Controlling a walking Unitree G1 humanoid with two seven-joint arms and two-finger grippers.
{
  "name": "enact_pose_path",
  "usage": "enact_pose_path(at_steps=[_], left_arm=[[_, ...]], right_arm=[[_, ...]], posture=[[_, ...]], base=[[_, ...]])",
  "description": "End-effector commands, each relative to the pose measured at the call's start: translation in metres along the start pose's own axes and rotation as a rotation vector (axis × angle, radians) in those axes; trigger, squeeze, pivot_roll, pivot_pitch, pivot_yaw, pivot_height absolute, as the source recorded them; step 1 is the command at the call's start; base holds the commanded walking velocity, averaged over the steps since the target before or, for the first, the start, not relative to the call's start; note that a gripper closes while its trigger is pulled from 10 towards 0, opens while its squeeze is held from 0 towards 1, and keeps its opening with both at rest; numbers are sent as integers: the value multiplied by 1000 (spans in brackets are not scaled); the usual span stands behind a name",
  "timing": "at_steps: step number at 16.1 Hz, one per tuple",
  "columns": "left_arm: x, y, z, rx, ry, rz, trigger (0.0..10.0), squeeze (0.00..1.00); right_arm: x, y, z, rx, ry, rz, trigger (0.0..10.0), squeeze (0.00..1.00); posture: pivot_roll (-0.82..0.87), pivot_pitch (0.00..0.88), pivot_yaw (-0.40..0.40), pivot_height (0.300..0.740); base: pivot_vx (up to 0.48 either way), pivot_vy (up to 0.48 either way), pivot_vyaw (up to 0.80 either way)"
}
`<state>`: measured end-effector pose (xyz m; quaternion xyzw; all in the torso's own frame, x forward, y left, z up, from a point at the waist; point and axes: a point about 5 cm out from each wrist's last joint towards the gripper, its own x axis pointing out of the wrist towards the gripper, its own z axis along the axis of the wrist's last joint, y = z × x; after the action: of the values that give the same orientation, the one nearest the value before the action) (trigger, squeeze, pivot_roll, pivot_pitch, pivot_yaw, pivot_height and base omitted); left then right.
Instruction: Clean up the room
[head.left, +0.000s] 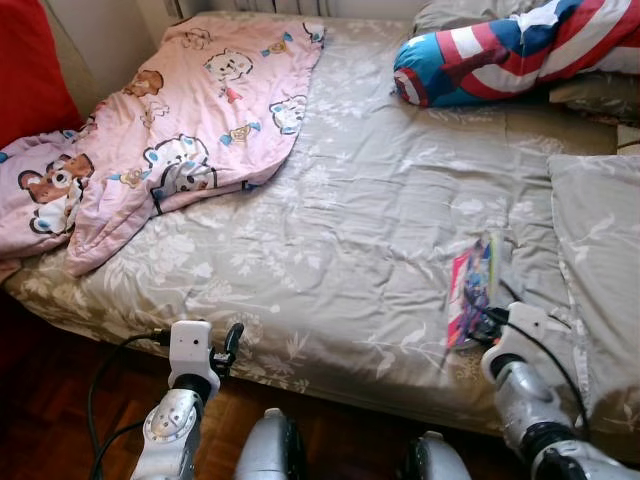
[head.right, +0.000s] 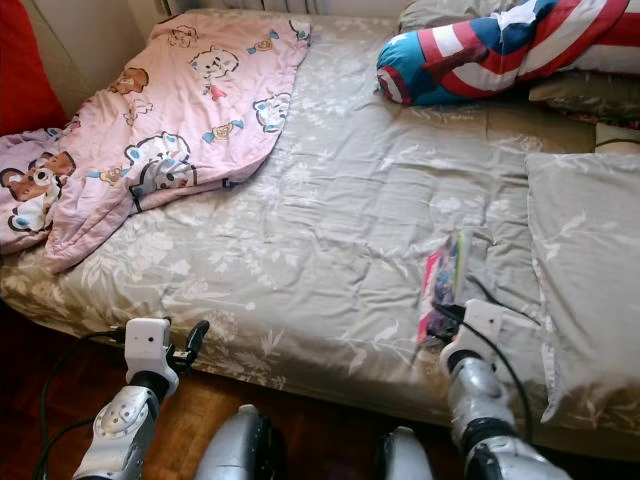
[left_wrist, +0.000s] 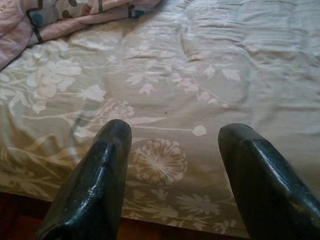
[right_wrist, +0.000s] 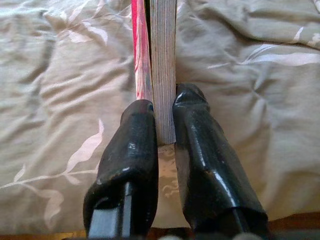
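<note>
Pinching a thin book edge-on above the bed, the right gripper holds near one end; light, stiff, likely slippery. Left gripper jaws spread, idle

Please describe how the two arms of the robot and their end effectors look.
Both arms are silver metal with rounded, ribbed joints. Each wrist carries a white boxy housing, and a black cable runs along it. The left end effector and the right end effector each have two long, glossy black fingers.
</note>
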<state>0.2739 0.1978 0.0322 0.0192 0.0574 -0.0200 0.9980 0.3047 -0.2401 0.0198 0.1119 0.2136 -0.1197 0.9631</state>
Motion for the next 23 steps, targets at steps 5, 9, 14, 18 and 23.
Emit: enact_pose_path(at_steps=[5,9,14,18,23], left_arm=[[-17,6,-8,33,50,-25,10000,0],[-27,6,-7,44,63,-41,10000,0],[-35,7,-8,48,85,-50,10000,0],[-39,4,-8,44,101,-59,10000,0],[-42,5,-8,46,119,-59,10000,0]], right_arm=[[1,-8,4,16,34,32,10000,0],[0,-9,0,-50,61,56,10000,0],[-3,-32,2,-225,84,-63,10000,0],[-4,-35,4,-322,92,-61,10000,0],[-5,-39,4,-326,98,-87,10000,86]], posture=[[173,285,112,661],[194,311,131,661],[198,330,145,661],[197,339,150,661],[197,348,151,661]], base=[[0,0,0],[0,0,0],[0,0,0],[0,0,0],[0,0,0]])
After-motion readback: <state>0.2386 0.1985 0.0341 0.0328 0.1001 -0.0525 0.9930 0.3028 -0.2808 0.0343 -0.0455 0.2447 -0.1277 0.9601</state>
